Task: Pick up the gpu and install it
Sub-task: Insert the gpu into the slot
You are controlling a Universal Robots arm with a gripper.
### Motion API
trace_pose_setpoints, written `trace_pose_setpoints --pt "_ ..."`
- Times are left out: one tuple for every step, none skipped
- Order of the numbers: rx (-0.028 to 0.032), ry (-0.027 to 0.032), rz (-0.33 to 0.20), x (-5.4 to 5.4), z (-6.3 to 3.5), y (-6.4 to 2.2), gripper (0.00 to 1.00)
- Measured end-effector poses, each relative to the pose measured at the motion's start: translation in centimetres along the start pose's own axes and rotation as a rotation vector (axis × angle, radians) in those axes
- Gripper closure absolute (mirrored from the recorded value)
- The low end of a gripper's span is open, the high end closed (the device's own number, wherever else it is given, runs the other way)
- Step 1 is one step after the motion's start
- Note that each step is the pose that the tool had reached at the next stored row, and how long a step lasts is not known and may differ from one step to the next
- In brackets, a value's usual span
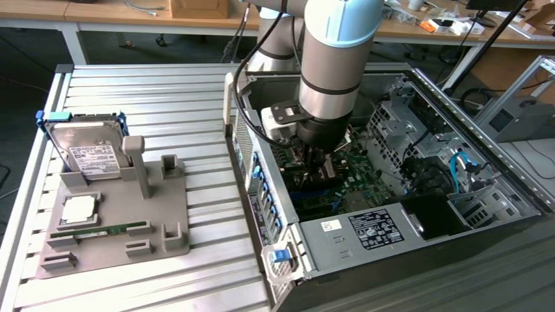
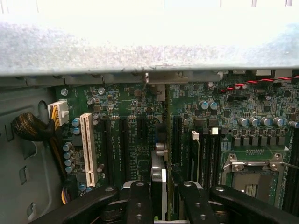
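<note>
My gripper (image 1: 318,162) hangs inside the open computer case (image 1: 390,227), low over the green motherboard (image 1: 347,188). In the wrist view its black fingers (image 2: 138,200) are shut on the gpu (image 2: 159,179), a thin card seen edge-on with a silver metal part along its edge. The card stands upright between the dark expansion slots (image 2: 140,140) of the motherboard (image 2: 126,116), lined up with them. Whether its lower edge touches a slot I cannot tell.
A white PCI slot (image 2: 87,149), a cable bundle (image 2: 30,128) and the CPU socket (image 2: 254,165) flank the card. Outside the case, at the exterior view's left, a grey holder (image 1: 113,221) carries a hard drive (image 1: 87,153), a chip (image 1: 78,208) and a RAM stick (image 1: 95,231).
</note>
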State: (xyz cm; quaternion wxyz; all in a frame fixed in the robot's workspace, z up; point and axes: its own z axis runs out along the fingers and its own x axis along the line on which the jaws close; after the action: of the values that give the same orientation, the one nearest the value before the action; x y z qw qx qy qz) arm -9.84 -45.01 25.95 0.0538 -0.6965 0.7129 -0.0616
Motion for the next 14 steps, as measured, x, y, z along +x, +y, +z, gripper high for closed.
trace_pose_setpoints --pt "0.0 0.0 0.0 0.0 0.0 0.0 0.73" --pt "0.0001 -0.0001 0.0 0.0 0.01 0.0 0.73" --pt "0.0001 0.0 0.0 0.0 0.0 0.0 0.73" --pt "0.0001 0.0 0.0 0.0 0.01 0.0 0.73" --pt "0.0001 0.0 0.001 0.0 0.01 0.0 0.73" --pt "0.0 0.0001 0.001 0.0 0.01 0.0 0.73" --pt "0.0001 0.0004 0.002 0.0 0.01 0.01 0.73" --pt "0.0001 0.0004 0.004 0.0 0.01 0.06 0.73" --pt "0.0003 0.0004 0.005 0.01 0.01 0.16 0.73" --pt "0.0003 0.0005 0.006 0.0 0.0 0.27 0.73" --pt "0.0003 0.0005 0.007 0.0 -0.01 0.33 0.73" --pt "0.0002 0.0006 0.007 0.0 -0.02 0.34 0.73" --pt "0.0001 0.0007 0.006 0.01 -0.03 0.35 0.73" --pt "0.0 0.0009 0.006 0.01 -0.03 0.35 0.73"
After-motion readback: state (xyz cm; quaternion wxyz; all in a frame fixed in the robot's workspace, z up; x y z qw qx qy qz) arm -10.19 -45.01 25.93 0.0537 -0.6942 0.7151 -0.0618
